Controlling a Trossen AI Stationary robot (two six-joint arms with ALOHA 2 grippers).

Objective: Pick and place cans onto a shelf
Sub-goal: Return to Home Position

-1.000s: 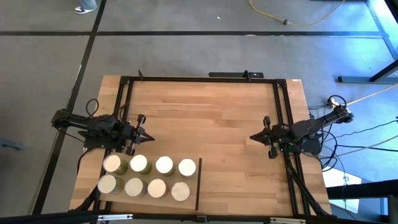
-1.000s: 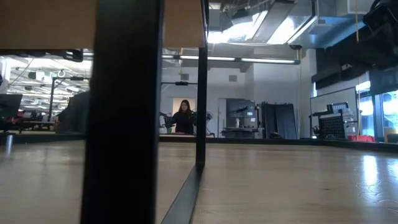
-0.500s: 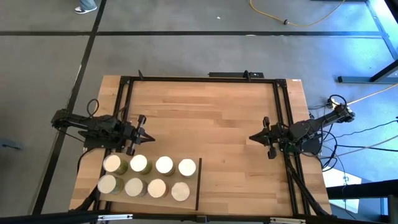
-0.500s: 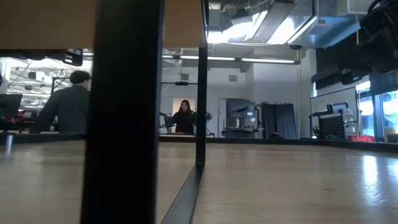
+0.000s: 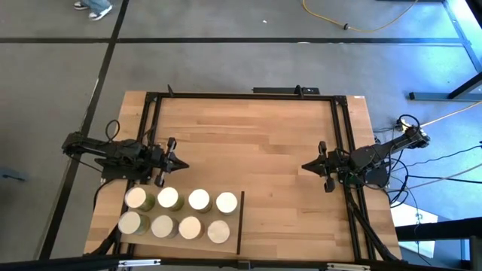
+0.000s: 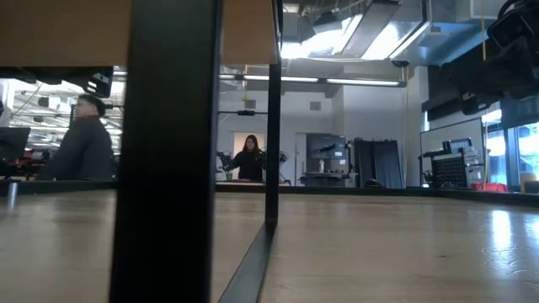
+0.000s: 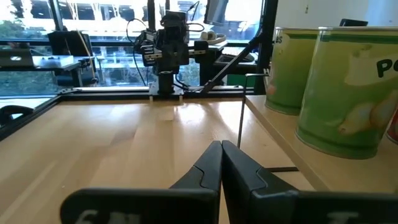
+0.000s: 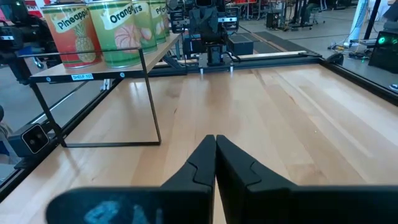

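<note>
- The left gripper [image 5: 178, 161] hovers over the left side of the butcher-block tabletop [image 5: 256, 135], just beside the back row of cans and touching none of them.
- In the left wrist view its two dark fingers [image 7: 205, 171] are pressed together tip to tip, with nothing between them.
- The right gripper [image 5: 306, 166] hangs over the right side of the table, well apart from the shelf [image 5: 233, 220]. It points across at the left arm.
- Its fingers [image 8: 202, 160] also meet along their length and hold nothing.
- All eight cans [image 5: 199, 199] stand upright on the shelf at the table's near left corner, in two rows of four, close to one another.
- A thin dark divider [image 5: 240, 223] runs along the shelf edge nearest the table's middle.
- The right wrist view shows the shelf raised on a thin dark wire frame. At that end stand a red-sided pineapple can [image 8: 68, 34] and a green oranges can [image 8: 127, 31].
- The left wrist view shows two green cans [image 7: 348, 93] close by on the shelf.
- In the low view, two people [image 6: 84, 143] are in the room beyond the table.
</note>
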